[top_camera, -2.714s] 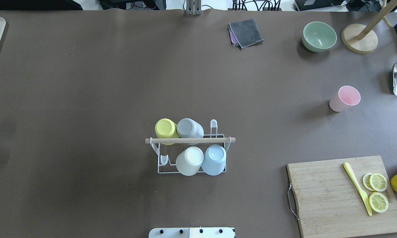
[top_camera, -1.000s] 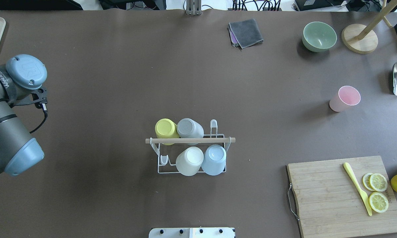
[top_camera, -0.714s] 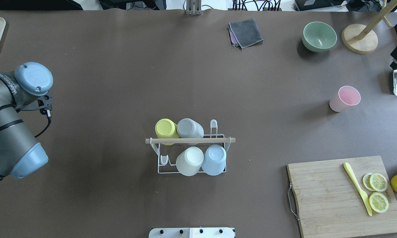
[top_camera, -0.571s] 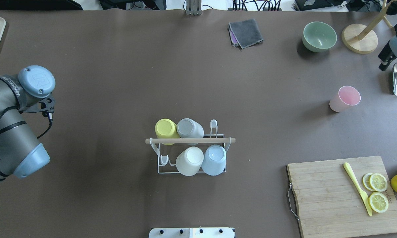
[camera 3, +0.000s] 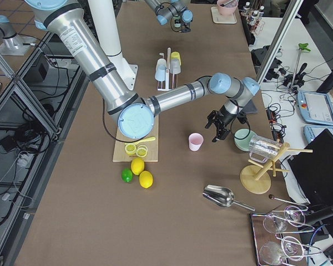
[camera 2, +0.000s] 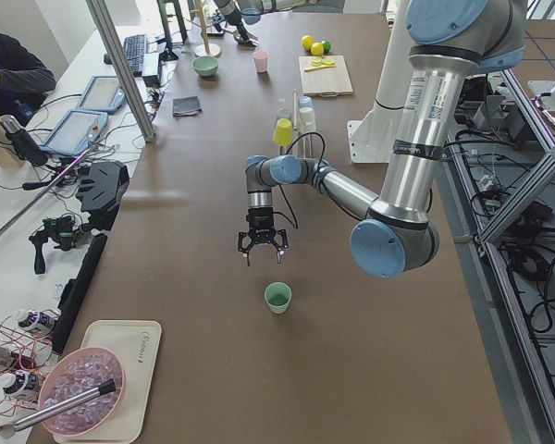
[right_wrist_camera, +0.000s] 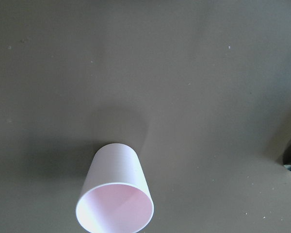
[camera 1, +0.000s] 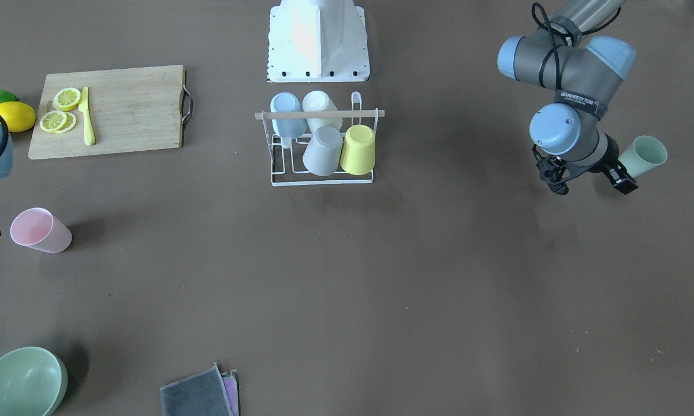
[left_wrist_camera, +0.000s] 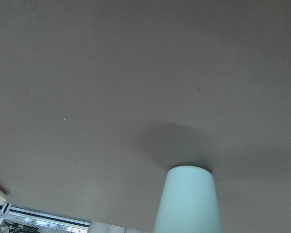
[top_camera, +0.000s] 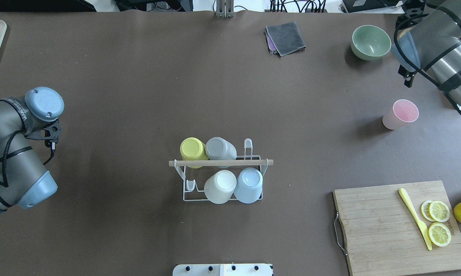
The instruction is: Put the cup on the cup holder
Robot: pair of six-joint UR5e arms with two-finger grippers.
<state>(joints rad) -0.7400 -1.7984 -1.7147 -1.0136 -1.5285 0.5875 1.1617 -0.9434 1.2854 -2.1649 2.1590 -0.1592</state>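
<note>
Mint cup [camera 2: 277, 297] stands upright near the tabletop's [top_camera: 138, 96] left end, close below the left gripper [camera 2: 263, 253], which hangs spread wide and empty. Pink cup [top_camera: 401, 114] stands near the right gripper [camera 3: 218, 132]; its opening I cannot tell. Cup holder [top_camera: 221, 163], well apart at the centre, carries four upturned cups [top_camera: 219, 186].

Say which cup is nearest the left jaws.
The mint-green cup, upright beside them. The pink cup is across the table; four others sit on the cup holder.
</note>
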